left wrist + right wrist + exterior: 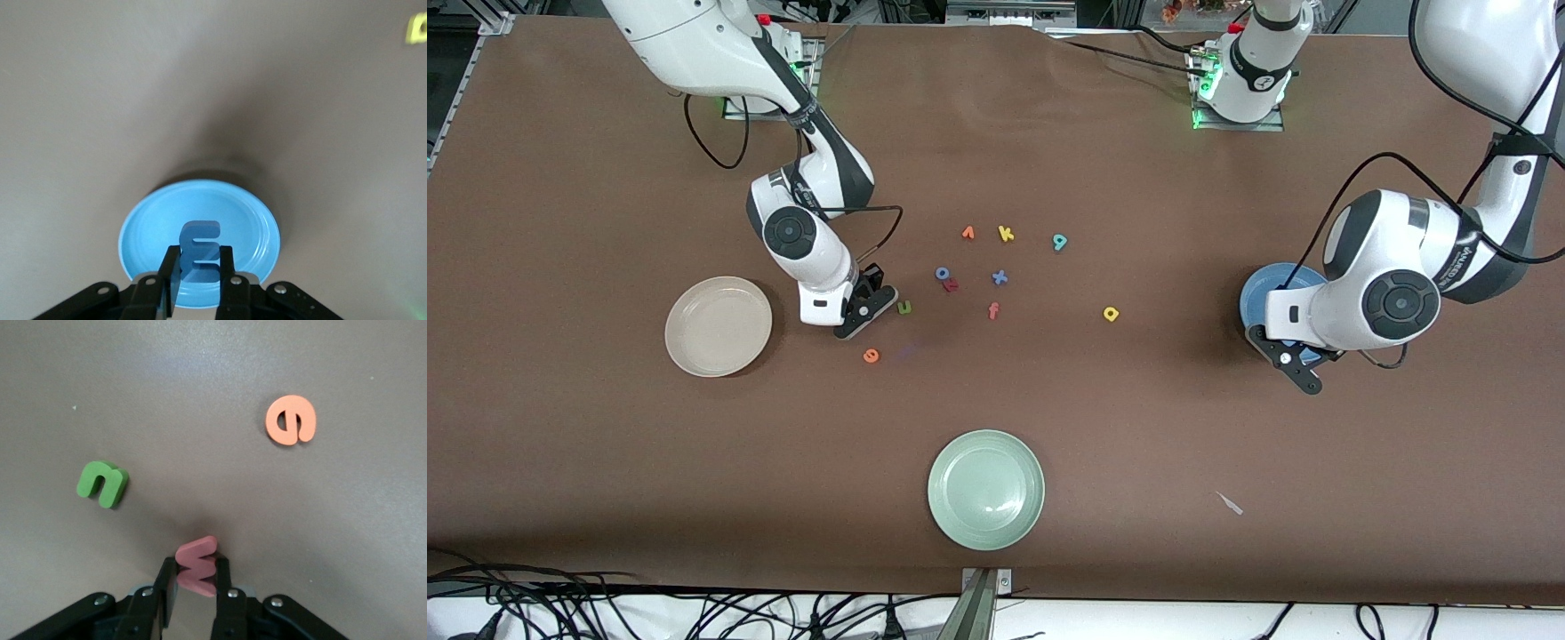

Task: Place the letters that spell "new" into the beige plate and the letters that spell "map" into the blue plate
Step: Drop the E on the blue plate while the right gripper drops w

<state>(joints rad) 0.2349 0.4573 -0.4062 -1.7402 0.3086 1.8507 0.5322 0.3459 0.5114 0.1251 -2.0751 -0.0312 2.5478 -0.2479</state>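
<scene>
My right gripper is low at the table, shut on the pinkish-red "w". The green "n" and the orange "e" lie flat beside it. The beige plate sits toward the right arm's end. My left gripper hangs over the blue plate, shut on the blue "m". The yellow looped letter and the teal looped letter lie mid-table.
Loose letters lie mid-table: a yellow "k", a small orange letter, a blue "o", a dark-red letter, a blue "x" and a pink "f". A pale green plate sits nearest the front camera.
</scene>
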